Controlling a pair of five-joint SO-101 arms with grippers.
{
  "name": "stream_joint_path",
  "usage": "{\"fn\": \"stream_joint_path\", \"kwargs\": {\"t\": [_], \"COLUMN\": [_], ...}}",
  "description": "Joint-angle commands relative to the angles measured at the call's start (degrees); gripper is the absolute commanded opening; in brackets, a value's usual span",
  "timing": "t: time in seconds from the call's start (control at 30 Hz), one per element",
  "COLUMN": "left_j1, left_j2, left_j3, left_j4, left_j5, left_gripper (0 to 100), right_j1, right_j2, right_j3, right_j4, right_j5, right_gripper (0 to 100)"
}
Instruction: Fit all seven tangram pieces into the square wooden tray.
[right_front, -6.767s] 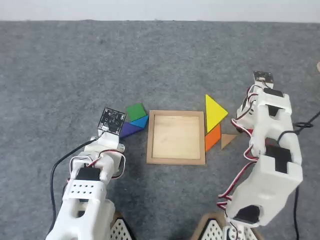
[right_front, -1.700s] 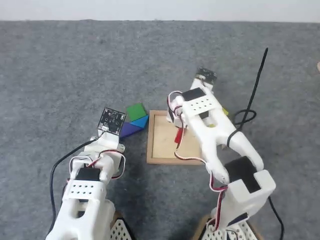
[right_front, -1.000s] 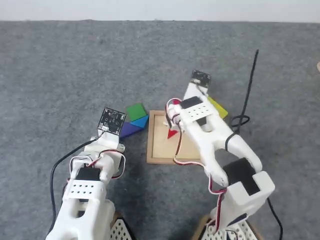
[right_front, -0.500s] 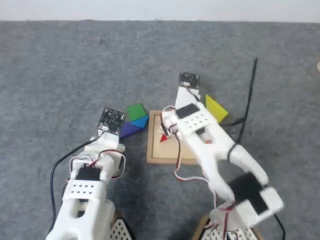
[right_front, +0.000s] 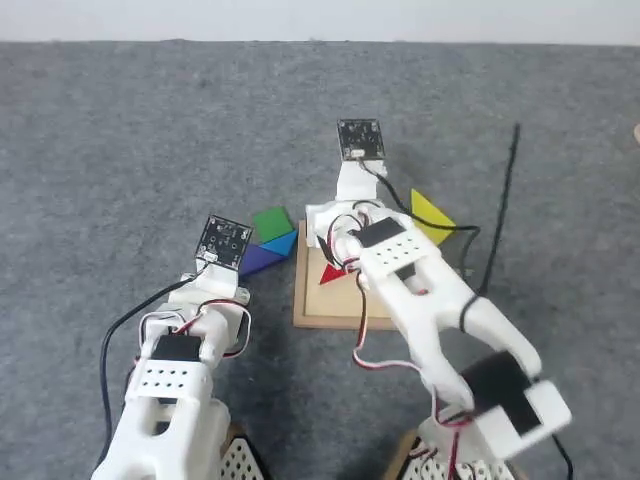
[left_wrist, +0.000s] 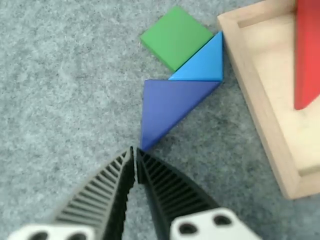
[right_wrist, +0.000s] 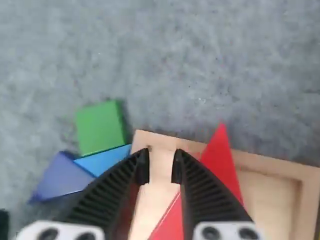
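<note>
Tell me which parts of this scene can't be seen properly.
Tray: high view, right half under the right arm.
Red piece: right wrist view, partly behind the right gripper; left wrist view, cut off by the edge.
Yellow piece: high view, part under that arm.

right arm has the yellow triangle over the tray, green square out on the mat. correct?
No: the right gripper is empty above the red triangle on the tray, as the right wrist view shows. The green square is out on the mat.
</note>
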Motion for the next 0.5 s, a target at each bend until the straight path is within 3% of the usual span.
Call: {"fn": "stream_joint_path", "kwargs": {"t": [0.0,0.47], "left_j1": [0.0,0.0], "left_j2": [0.1,0.1], "left_j3": [-2.4,-2.4], "left_j4": [-0.9,-0.9], "left_j5": [0.1,0.1], "left_gripper": [1,1], "right_j1": [0.7,7.1], "right_j2": [2.2,8.4], "right_j3": [-3.0,-7.6], "right_j4": [-2.2,-2.6], "right_j5": [3.3,4.3], "right_gripper": [8.6,8.6]}}
